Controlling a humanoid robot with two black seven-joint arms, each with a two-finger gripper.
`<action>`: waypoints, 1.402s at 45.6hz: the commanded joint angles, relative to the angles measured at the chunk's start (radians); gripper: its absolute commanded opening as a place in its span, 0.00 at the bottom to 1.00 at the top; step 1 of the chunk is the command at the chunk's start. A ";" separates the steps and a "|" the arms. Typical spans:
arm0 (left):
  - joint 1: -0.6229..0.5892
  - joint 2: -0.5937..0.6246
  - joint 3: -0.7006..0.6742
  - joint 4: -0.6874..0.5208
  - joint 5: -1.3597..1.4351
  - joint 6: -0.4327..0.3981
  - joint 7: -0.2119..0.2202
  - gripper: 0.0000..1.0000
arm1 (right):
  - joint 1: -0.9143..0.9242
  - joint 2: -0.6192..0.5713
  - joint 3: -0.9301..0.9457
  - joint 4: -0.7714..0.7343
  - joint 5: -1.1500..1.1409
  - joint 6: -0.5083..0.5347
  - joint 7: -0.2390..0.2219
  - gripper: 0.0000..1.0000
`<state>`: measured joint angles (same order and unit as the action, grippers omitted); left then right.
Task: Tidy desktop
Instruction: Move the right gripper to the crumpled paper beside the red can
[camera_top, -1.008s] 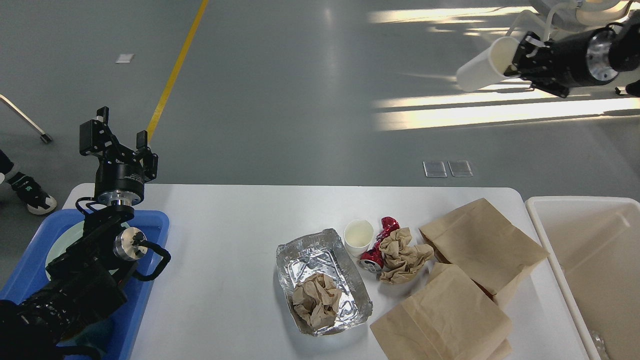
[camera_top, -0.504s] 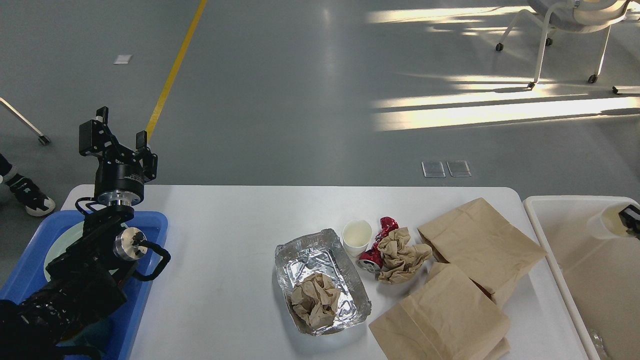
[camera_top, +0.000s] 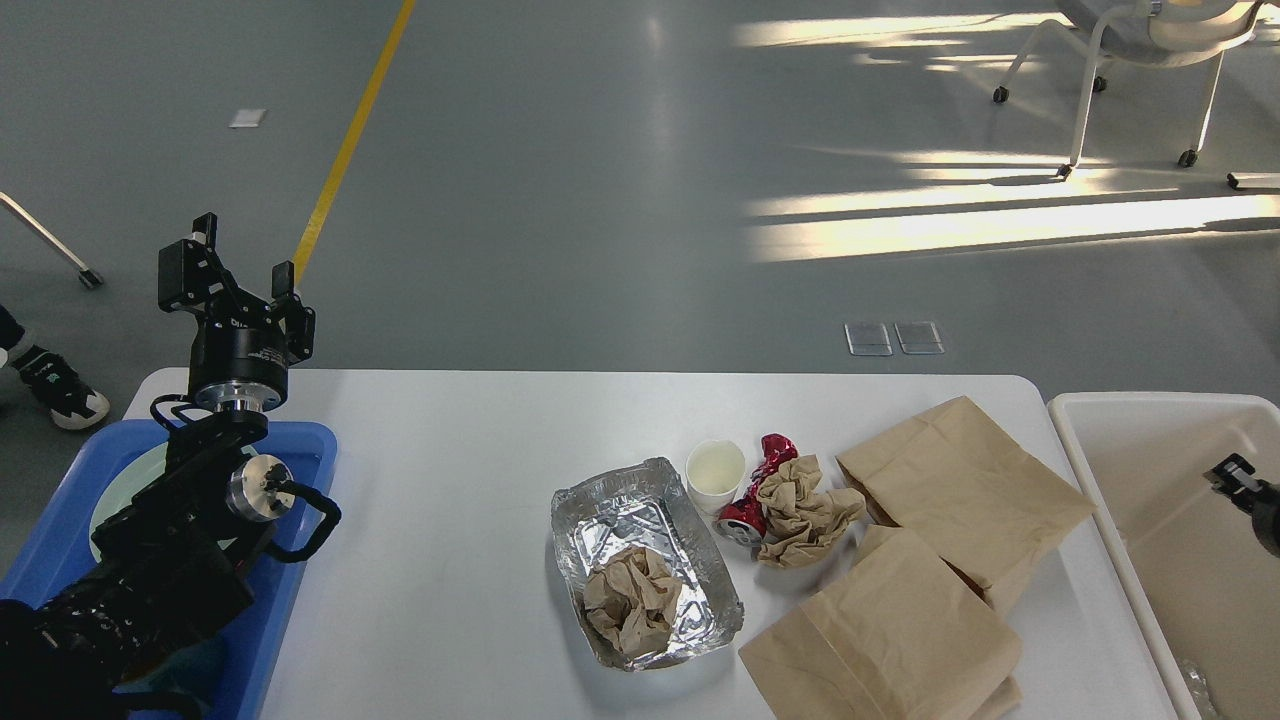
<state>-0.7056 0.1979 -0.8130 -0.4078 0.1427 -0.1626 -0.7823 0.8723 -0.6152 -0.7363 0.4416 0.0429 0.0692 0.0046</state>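
White desktop (camera_top: 450, 480) fills the lower middle of the head view, far edge toward the grey floor (camera_top: 600, 200). Landmark: foil tray (camera_top: 700, 585), sitting roughly mid-desktop, slightly right of centre. Crumpled brown paper ball (camera_top: 632, 598) lies inside the foil tray, at its near end. Small white cup (camera_top: 716, 474) stands upright just beyond the tray's far-right corner, touching or nearly touching it. Right of the cup: crushed red can (camera_top: 768, 458) with a second crumpled brown paper wad (camera_top: 800, 508) against it. Further right of the tray, two flat brown paper bags, the far one (camera_top: 965, 490) and the near one (camera_top: 885, 625), overlapping. White bin (camera_top: 1100, 410) sits off the desktop's right end, well right of the tray. Blue tray (camera_top: 300, 450) sits at the desktop's left end, well left of the foil tray, pale round plate (camera_top: 125, 485) inside it.

Left gripper (camera_top: 238, 275) is raised above the blue tray's far edge, fingers spread apart, holding nothing. Right gripper (camera_top: 1228, 472) pokes in at the right edge over the bin; only the tip shows, cannot tell if spread or closed.
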 joint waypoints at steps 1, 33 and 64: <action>0.000 0.000 0.000 0.000 0.000 0.000 0.000 0.97 | 0.063 -0.003 -0.009 0.057 0.000 0.003 0.000 1.00; 0.000 0.000 0.000 0.000 0.000 0.000 0.000 0.97 | 0.875 0.167 -0.450 0.635 -0.003 0.124 -0.005 1.00; 0.000 0.002 0.000 0.000 0.000 0.000 0.000 0.97 | 1.016 0.353 -0.361 0.806 -0.001 0.433 -0.006 1.00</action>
<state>-0.7056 0.1996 -0.8130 -0.4078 0.1427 -0.1626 -0.7823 2.0136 -0.2780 -1.1563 1.2806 0.0414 0.5296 0.0011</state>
